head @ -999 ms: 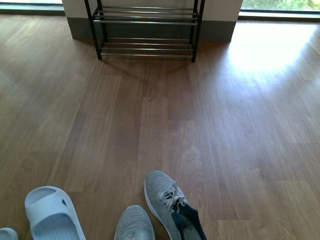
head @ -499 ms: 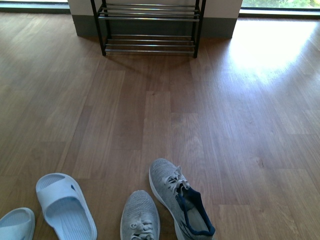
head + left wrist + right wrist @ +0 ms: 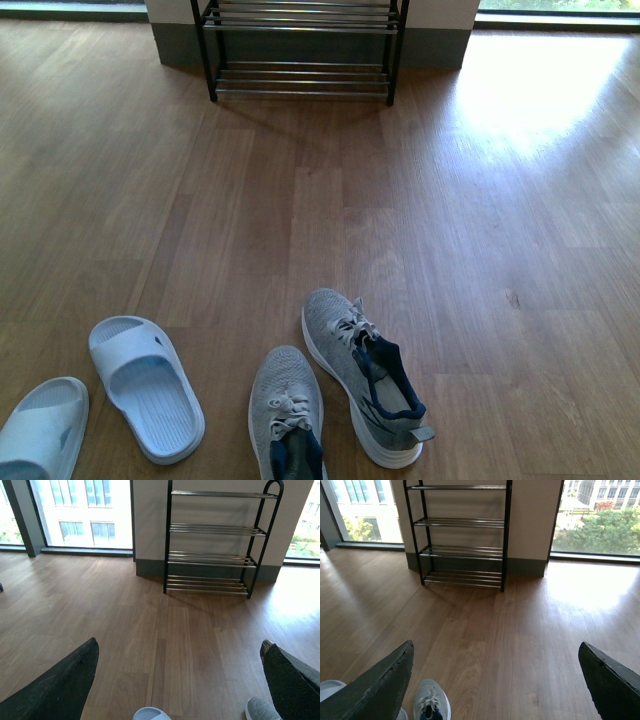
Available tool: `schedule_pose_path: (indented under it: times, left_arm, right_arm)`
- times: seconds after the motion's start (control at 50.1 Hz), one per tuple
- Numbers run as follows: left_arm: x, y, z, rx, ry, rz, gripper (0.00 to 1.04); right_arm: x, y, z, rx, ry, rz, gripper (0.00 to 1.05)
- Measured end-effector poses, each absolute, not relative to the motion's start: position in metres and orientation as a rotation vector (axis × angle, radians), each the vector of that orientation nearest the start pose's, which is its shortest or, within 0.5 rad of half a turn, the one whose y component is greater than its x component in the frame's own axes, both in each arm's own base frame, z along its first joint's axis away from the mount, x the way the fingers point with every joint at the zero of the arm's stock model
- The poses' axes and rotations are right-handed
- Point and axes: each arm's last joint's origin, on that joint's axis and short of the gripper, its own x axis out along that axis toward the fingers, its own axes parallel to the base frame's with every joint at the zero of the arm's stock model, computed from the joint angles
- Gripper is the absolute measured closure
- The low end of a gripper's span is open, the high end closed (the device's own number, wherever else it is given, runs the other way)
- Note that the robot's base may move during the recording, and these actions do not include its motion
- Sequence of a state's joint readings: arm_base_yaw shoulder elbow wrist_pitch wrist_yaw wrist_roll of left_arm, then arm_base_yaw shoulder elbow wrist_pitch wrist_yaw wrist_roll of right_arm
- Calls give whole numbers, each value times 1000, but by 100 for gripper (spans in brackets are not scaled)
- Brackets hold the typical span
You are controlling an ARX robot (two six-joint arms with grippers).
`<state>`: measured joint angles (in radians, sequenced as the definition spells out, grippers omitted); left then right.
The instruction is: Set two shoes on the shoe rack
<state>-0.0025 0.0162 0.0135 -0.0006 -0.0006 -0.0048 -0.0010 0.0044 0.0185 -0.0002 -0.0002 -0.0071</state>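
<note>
Front view: the shoe rack (image 3: 300,50) is recorded at the top centre of the frame, standing on the wooden floor (image 3: 480,250) against the wall, with its upper tiers cut off by the top edge. No shoe is seen on its visible rods. The two grey sneakers are found on the floor at the lower centre, well apart from the rack. The first sneaker (image 3: 362,375) is seen whole, upright on its white sole, toe angled to the upper left. The second sneaker (image 3: 287,415) lies just beside it to the left, its heel cut by the bottom edge. Two pale blue slides are noted at the lower left, one (image 3: 145,388) whole and one (image 3: 40,435) cropped at the corner. No arm is seen in this view. Left wrist view: the left gripper (image 3: 178,645) is shown with its jaws wide apart and nothing between them. The four-tier rack (image 3: 215,540) is seen bare across the floor, and a grey sneaker toe (image 3: 262,710) and a slide tip (image 3: 151,713) are caught at the near edge. Right wrist view: the right gripper (image 3: 496,646) is likewise spread wide and empty. The rack (image 3: 462,535) is seen against the wall, and one grey sneaker (image 3: 431,700) is seen on the floor close to the camera.
</note>
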Motion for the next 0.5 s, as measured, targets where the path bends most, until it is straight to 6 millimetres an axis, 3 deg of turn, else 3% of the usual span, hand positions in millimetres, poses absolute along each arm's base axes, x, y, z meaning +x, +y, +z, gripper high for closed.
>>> schedule_pose_path:
  times: [0.16,0.26,0.3,0.4,0.499]
  left_arm:
    - [98,0,167,-5,3,-2,9]
    - [98,0,167,-5,3,-3,9]
    - [98,0,167,-5,3,-2,9]
    - [98,0,167,-5,3,-2,9]
    - [98,0,167,-5,3,-2,9]
  right_arm:
    - [97,0,169,-6,-13,0,9]
    - [111,-2,169,174,186,101,9]
    - [123,-4,171,203,214,98,9]
    - [178,-12,183,212,244,53,9]
    - [225,-15,170,168,300,5,9]
